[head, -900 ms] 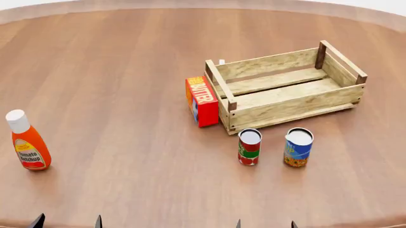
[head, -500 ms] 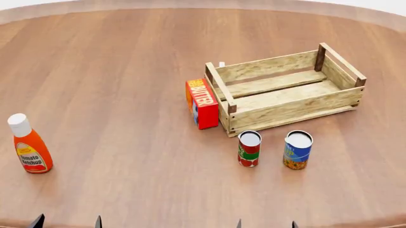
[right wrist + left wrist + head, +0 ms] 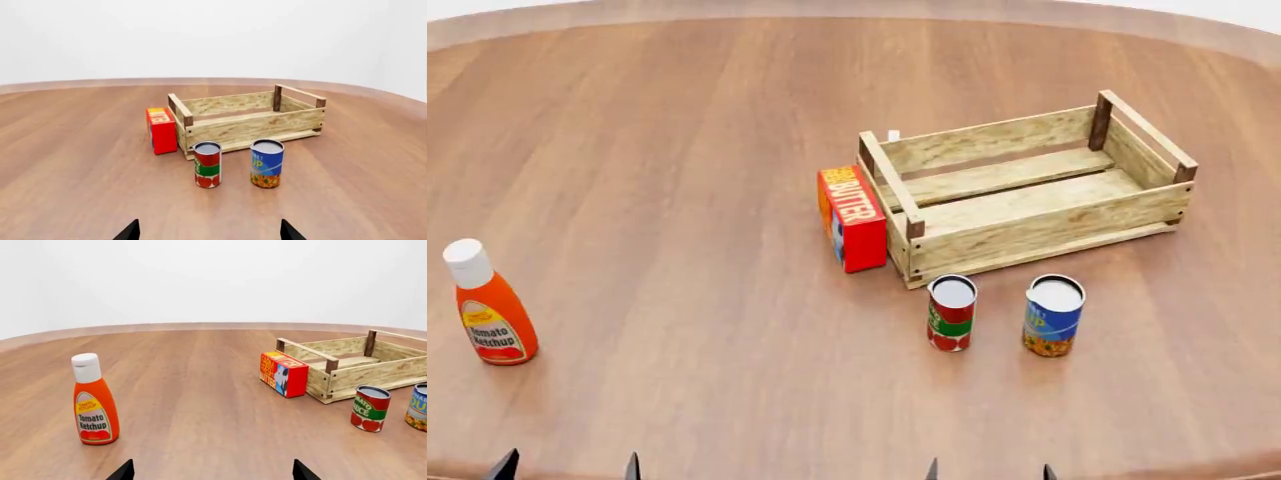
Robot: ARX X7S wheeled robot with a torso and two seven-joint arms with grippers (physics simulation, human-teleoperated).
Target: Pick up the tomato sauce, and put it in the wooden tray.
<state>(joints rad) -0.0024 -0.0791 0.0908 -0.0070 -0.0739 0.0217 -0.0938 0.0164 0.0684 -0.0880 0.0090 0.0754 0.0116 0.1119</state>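
The tomato sauce (image 3: 952, 313) is a small can with a red label and green band. It stands upright on the table just in front of the wooden tray (image 3: 1030, 229), and also shows in the right wrist view (image 3: 207, 164) and the left wrist view (image 3: 369, 408). The wooden tray (image 3: 250, 129) is a pale slatted crate, empty. My right gripper (image 3: 208, 231) is open and empty, well short of the can. My left gripper (image 3: 212, 471) is open and empty. Only the fingertips of both show at the near table edge in the head view.
A blue-and-yellow can (image 3: 1053, 315) stands right of the tomato sauce. A red butter box (image 3: 851, 217) leans against the tray's left end. An orange ketchup bottle (image 3: 486, 305) stands far left. The round wooden table (image 3: 667, 150) spreads all around.
The view has shifted slightly, so the objects sit a little lower in the head view. Nothing on the table has moved. Both grippers stay open at the near edge.
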